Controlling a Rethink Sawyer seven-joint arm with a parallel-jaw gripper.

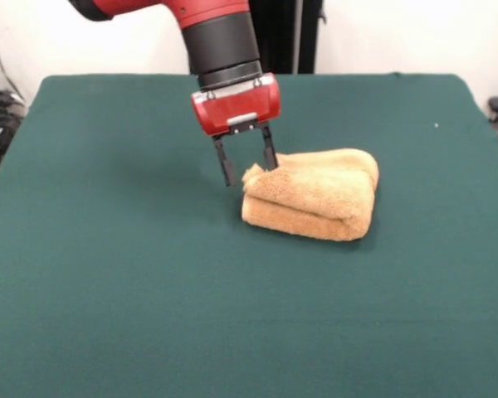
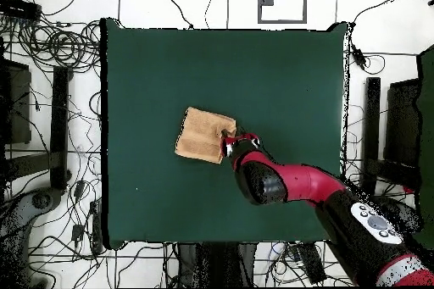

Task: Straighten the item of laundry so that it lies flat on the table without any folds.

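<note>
The tan-orange towel [image 1: 315,195] lies folded over in a thick bundle, a little right of the middle of the dark green table [image 1: 108,265]. My gripper [image 1: 251,175] hangs at the towel's left end with its jaws apart. One finger hangs over the bare cloth beside the towel and the other at the raised corner of its top layer, which pokes up between them. In the overhead view the towel [image 2: 203,135] lies near the middle of the table [image 2: 280,74], with the gripper [image 2: 230,143] at its right edge.
The red and black arm [image 2: 297,182] reaches in from the lower right of the overhead view. Cables [image 2: 51,44] and black stands [image 2: 59,125] lie on the floor round the table.
</note>
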